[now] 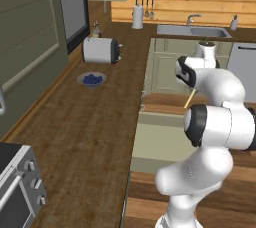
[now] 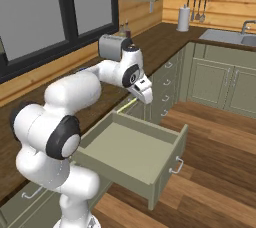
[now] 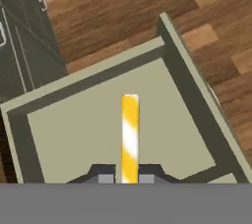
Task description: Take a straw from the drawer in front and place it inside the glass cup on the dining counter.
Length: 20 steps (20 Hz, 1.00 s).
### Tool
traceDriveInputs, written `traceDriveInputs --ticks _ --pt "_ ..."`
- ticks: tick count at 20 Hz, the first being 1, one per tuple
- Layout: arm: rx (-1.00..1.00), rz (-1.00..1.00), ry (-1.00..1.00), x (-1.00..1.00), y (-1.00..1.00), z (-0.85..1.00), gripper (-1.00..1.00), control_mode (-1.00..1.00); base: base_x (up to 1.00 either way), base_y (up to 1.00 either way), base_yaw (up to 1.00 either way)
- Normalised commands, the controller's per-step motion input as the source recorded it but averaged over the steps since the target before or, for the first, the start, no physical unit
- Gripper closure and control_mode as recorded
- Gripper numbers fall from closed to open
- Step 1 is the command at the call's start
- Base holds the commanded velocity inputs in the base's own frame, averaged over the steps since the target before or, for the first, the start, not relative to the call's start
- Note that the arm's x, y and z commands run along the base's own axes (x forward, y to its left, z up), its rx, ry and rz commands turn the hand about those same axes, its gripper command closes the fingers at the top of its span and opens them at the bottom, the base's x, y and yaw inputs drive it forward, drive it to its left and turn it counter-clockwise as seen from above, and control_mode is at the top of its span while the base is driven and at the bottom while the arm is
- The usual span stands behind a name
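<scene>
My gripper (image 3: 129, 178) is shut on the straw (image 3: 130, 132), a yellow stick with pale stripes that points straight out from between the fingertips. It hangs above the open drawer (image 3: 64, 134), whose pale interior lies bare below. In the right base view the gripper (image 2: 143, 97) hovers over the drawer's back edge, and the straw (image 2: 126, 105) slants down toward the drawer (image 2: 167, 169). In the left base view the straw (image 1: 189, 99) shows as a thin line beside my arm, above the drawer (image 1: 160, 142). The glass cup and the dining counter are out of view.
A toaster (image 1: 101, 50) and a bowl of blueberries (image 1: 92, 79) stand on the wood worktop to the left. A sink (image 1: 192, 31) and a paper towel roll (image 1: 137, 17) are at the back. Wooden floor (image 2: 210, 137) lies past the drawer front.
</scene>
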Motion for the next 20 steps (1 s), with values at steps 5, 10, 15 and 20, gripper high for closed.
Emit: traceDriveInputs --ticks 5,10,15,20 --pt "-0.22 0.65 -0.01 -0.08 0.44 0.78 1.0 -1.0 0.0 0.0 0.0" --pt "-0.17 0.44 -0.18 -0.72 0.46 0.33 1.0 -1.0 0.0 0.0 0.0" --pt "-0.1 0.22 -0.3 -0.68 0.3 0.02 1.0 -1.0 0.0 0.0 0.0" --pt "-0.05 0.09 -0.25 -0.22 0.22 0.0 1.0 -1.0 0.0 0.0 0.0"
